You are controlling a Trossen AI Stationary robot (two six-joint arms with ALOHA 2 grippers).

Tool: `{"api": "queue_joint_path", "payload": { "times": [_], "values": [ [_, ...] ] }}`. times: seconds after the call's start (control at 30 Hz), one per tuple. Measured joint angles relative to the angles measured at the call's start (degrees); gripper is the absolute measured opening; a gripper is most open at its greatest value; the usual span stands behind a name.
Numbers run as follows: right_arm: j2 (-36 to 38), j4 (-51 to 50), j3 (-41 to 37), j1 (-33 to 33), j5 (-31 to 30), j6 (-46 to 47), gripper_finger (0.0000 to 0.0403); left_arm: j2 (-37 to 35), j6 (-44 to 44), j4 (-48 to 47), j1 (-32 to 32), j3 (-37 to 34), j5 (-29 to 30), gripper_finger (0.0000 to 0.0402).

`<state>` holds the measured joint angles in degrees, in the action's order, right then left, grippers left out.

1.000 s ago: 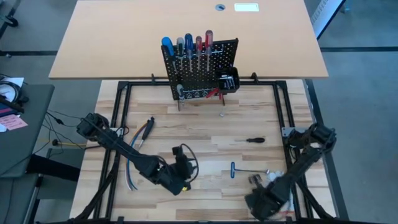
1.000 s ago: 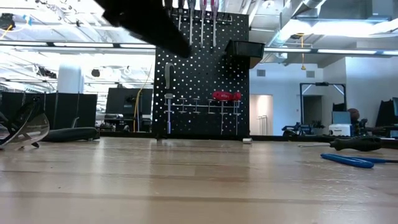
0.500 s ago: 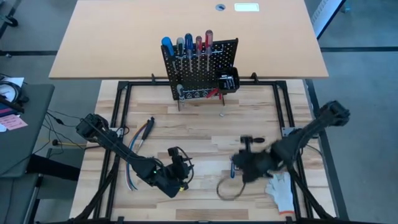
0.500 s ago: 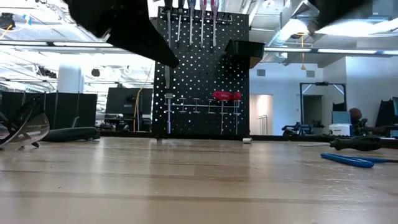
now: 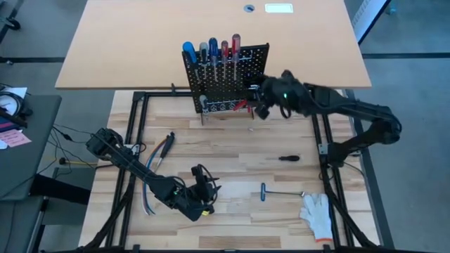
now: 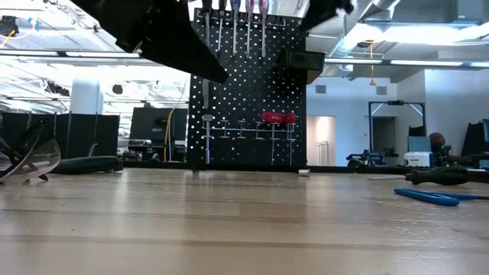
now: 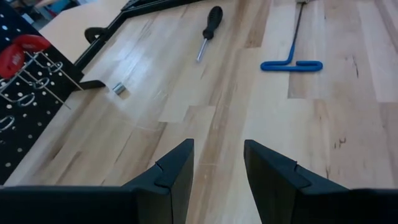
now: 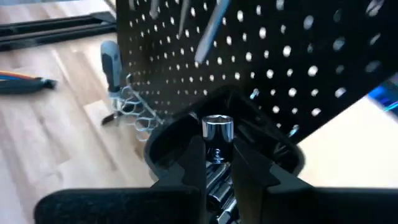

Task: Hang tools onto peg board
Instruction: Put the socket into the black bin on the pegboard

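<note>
The black peg board stands upright at the table's far edge. Several screwdrivers and red pliers hang on it. My right gripper reaches to the board's small black bin and is shut on a shiny metal socket. A black screwdriver, a blue T-handled key and a small metal socket lie flat on the wood. My left gripper hovers open near the table's front left, with nothing between its fingers. My right gripper pinches the socket's round side between its two fingertips. The fingers slant down from the table's right side. The socket stands upright, lifted clear, just over the bin's opening.
A white glove lies at the front right corner. A bundle of coloured cables lies at the left. Black frame rails run along the table's sides. A tan tabletop lies beyond the board.
My right gripper has swept from the front right corner, by the glove, up and toward the far edge to the peg board's bin, rolling its wrist on the way. The glove now shows uncovered.
</note>
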<state>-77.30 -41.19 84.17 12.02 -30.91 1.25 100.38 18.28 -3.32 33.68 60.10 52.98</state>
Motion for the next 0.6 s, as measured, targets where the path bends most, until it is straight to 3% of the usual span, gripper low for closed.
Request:
{"api": "queue_joint_path", "payload": {
  "times": [0.13,0.6],
  "values": [
    [0.02,0.11,-0.12,5.32,7.01,0.87,0.0063,0.0,0.42,-0.12,0.41,0.0,-0.12,0.0136],
    [0.34,1.08,-0.12,5.72,7.03,-1.64,0.0155,0.0,1.99,-0.14,0.8,0.0,-0.14,0.0136]
  ]
}}
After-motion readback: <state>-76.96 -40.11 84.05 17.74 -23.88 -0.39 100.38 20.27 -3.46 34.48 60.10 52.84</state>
